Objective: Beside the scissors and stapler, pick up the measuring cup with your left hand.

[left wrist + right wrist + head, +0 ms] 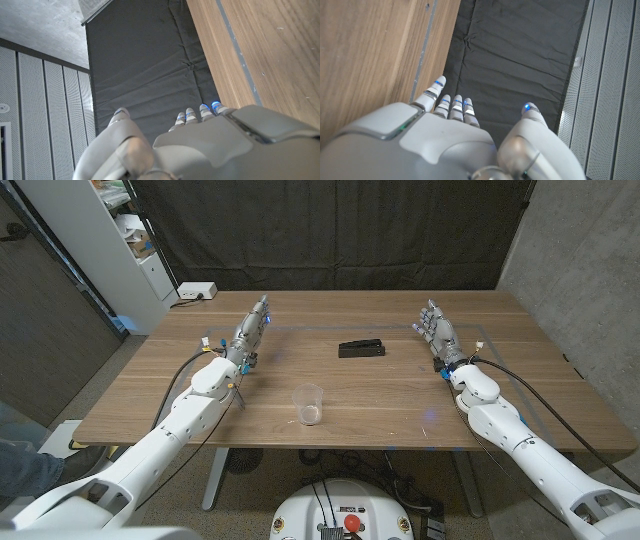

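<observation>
A clear plastic measuring cup [309, 404] stands upright near the table's front edge, in the middle. A black stapler [361, 347] lies farther back, right of centre. My left hand [254, 328] reaches out over the table's left side, fingers straight and apart, holding nothing; it is well left of and behind the cup. In the left wrist view the left hand [200, 145] points past the table edge at a black curtain. My right hand [437, 332] is at the right, fingers spread, empty; the right wrist view shows the same hand [450, 140]. I see no scissors.
The wooden table [330, 390] has cables running along both arms. A white power strip [196, 291] sits at the back left corner. A white shelf [120, 240] stands beyond the table's left side and a black curtain [330, 230] hangs behind it.
</observation>
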Controlling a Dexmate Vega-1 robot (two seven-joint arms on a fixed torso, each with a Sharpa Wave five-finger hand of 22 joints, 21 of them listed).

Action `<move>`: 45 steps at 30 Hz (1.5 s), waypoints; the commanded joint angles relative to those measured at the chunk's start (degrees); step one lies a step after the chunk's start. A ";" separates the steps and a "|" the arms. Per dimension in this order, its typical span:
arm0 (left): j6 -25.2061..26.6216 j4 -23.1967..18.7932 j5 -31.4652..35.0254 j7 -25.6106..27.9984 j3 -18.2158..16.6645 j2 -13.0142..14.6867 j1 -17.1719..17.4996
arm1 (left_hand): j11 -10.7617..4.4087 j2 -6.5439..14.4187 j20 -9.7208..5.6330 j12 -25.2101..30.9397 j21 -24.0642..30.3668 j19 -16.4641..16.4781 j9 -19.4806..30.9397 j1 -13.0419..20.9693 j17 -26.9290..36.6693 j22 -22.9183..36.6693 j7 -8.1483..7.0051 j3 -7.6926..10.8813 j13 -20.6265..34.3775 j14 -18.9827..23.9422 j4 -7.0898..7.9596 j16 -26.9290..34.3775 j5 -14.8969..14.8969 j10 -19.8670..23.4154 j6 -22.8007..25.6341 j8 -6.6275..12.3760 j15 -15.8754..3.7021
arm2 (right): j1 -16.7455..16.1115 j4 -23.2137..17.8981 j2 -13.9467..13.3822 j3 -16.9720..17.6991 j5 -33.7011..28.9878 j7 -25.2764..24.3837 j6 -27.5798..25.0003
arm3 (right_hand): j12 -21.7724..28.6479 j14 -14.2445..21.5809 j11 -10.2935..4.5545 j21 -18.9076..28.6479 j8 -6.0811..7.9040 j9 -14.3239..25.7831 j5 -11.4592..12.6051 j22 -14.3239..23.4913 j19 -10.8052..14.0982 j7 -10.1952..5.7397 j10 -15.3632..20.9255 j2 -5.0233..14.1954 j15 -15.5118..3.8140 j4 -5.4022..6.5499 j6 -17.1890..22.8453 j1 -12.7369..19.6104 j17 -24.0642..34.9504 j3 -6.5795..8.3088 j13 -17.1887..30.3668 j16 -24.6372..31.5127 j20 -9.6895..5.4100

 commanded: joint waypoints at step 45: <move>-9.36 -8.03 5.74 3.76 -3.03 3.71 10.66 | -1.95 0.17 1.06 1.05 0.63 -3.73 0.27 3.37 0.14 0.25 -0.97 0.77 0.21 2.11 -2.34 0.61 0.19 3.09 3.53 0.59 -1.42 | -2.82 -3.01 -0.08 0.98 -1.93 -4.54 1.04 | 0.23 0.66 -0.14 0.35 0.46 0.20 1.41 0.30 0.53 -0.04 1.15 0.14 -0.04 -0.48 1.40 0.72 -0.18 -0.26 0.22 0.15 -0.06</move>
